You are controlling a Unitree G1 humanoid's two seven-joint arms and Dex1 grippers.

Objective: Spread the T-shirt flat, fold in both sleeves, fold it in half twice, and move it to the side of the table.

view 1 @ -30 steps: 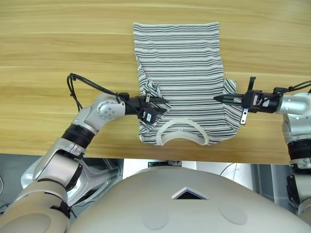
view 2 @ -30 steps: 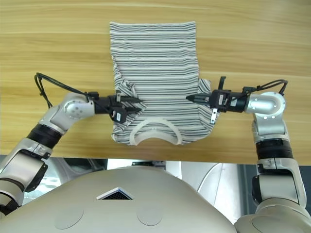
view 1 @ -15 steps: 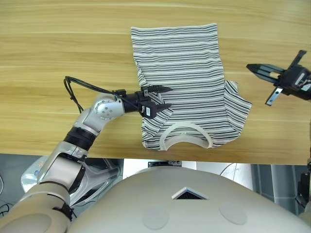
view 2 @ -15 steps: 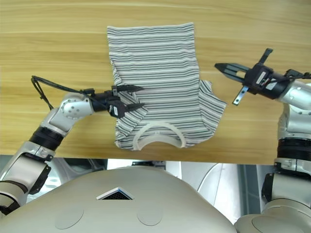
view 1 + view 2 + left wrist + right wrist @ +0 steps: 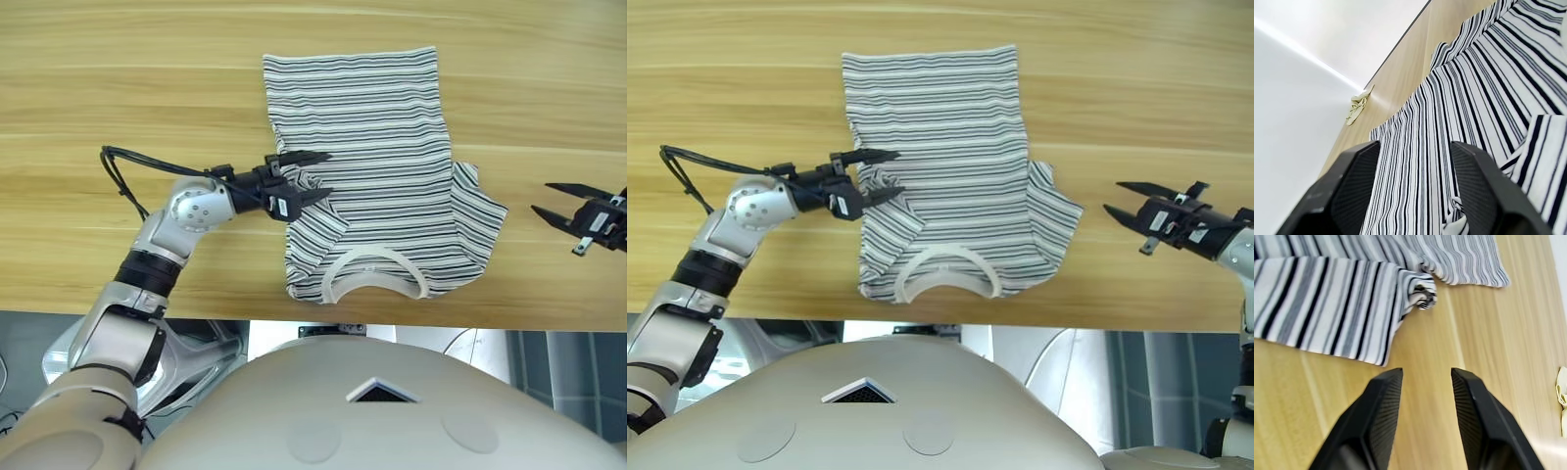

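Four cameras, one scene

Head pair looks steeply down on the light wooden table (image 5: pixel 98 78), both eyes sharing the grey-and-white striped T-shirt (image 5: pixel 372 147). Left wrist camera skims low across the stripes; right wrist camera hangs over bare table beside a sleeve (image 5: pixel 1327 308).

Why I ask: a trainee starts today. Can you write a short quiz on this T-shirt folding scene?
1. True or false: the right pincer is shut on the T-shirt.
2. Which sleeve sticks out flat past the body? A) the robot's left, B) the robot's right, C) neither.
3. Fill in: the collar lies toward the table's ____ edge, near or far from the robot.
Key: 1 false; 2 B, the right sleeve; 3 near.
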